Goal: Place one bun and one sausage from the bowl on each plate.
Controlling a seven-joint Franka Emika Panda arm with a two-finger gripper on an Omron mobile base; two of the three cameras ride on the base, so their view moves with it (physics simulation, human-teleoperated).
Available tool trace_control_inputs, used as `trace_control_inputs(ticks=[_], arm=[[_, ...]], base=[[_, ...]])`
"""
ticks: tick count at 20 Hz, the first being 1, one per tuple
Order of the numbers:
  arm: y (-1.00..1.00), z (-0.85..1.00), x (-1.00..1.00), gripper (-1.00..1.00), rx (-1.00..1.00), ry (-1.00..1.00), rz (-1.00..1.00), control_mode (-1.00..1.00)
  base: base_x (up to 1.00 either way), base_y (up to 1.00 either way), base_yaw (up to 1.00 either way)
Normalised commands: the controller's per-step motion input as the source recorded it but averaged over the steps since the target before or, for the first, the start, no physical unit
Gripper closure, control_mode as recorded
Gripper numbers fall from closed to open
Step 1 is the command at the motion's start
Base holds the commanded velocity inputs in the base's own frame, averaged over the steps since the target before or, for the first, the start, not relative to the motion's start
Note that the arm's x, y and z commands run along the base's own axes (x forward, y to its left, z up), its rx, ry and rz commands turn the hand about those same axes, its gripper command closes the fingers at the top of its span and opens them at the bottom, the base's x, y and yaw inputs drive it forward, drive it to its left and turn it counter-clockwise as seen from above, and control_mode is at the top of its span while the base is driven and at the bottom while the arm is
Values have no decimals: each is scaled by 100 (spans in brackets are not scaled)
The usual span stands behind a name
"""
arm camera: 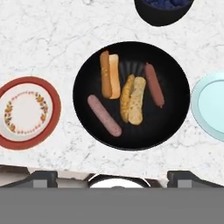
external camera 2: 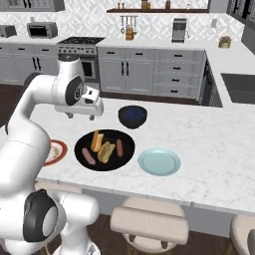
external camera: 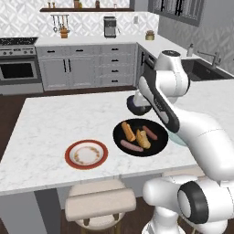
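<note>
The black bowl (arm camera: 170,118) (external camera: 160,140) (external camera 2: 127,155) sits on the white marble island. It holds two orange buns (arm camera: 110,74) (arm camera: 133,99) (external camera: 128,131) (external camera 2: 106,152) and two pinkish sausages (arm camera: 104,115) (arm camera: 154,84) (external camera: 131,146) (external camera 2: 119,147). Left of it lies the cream plate with a red rim (arm camera: 27,111) (external camera: 86,154) (external camera 2: 56,152), bare of food. Right of it lies the pale blue plate (arm camera: 210,105) (external camera 2: 159,162), bare too. My gripper (arm camera: 114,179) (external camera 2: 80,117) hangs well above the bowl, open, pointing down, nothing between its fingers.
A small dark-blue bowl (arm camera: 162,8) (external camera 2: 132,115) (external camera: 136,107) stands just behind the black bowl. Stools stand under the island's near edge (external camera: 99,201) (external camera 2: 149,224). A sink (external camera: 201,68) and cabinets lie beyond. Bare marble spreads to the left and far right.
</note>
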Motion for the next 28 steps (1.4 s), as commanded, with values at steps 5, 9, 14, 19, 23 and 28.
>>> trace_control_inputs(ticks=[5,9,14,19,23,28], arm=[[-33,-57,88,-100,9,16,-3,-100],[-36,-96,71,-100,9,13,-13,-100],[2,-96,71,-100,1,5,0,-100],[8,-79,1,-100,0,12,0,-100],[23,-37,-38,-100,0,2,0,-100],[2,-49,25,-100,-2,0,0,-100]], base=[[0,0,0],[0,0,0],[0,0,0],[0,0,0],[0,0,0],[0,0,0]])
